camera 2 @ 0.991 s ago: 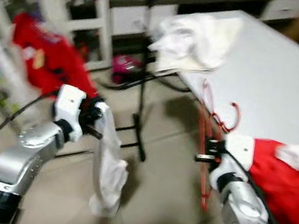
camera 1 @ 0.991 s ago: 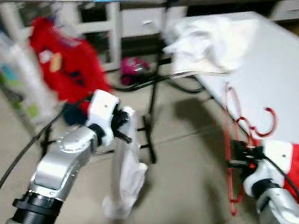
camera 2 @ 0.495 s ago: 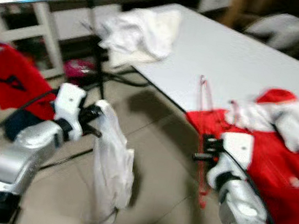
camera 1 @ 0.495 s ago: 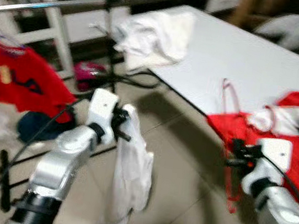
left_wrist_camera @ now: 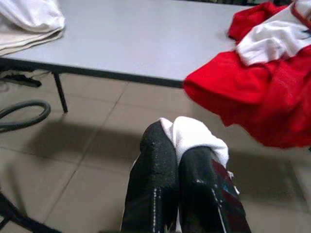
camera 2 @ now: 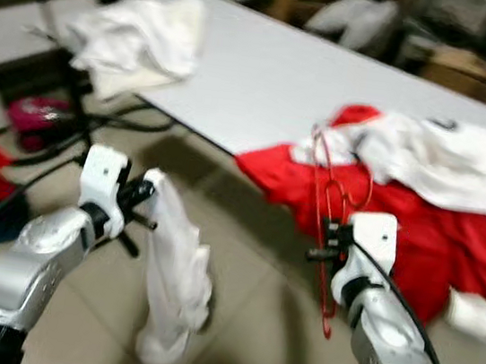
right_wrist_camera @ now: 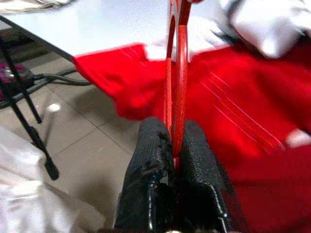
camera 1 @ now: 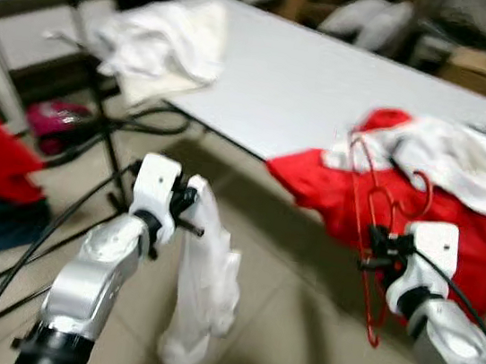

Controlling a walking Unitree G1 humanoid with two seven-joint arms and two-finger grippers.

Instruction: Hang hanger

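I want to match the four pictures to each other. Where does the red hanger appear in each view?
Left eye view: red hanger, right of centre, in the right claw.
Right eye view: centre-right, before the red cloth.
Left wrist view: I cannot make it out.
Right wrist view: upright in the middle, pinched between the black fingers.
Shared landmark: the red garment hanging off the white table.

Clothes lie on the worktop (near its front edge); a cloth pile sits far left.
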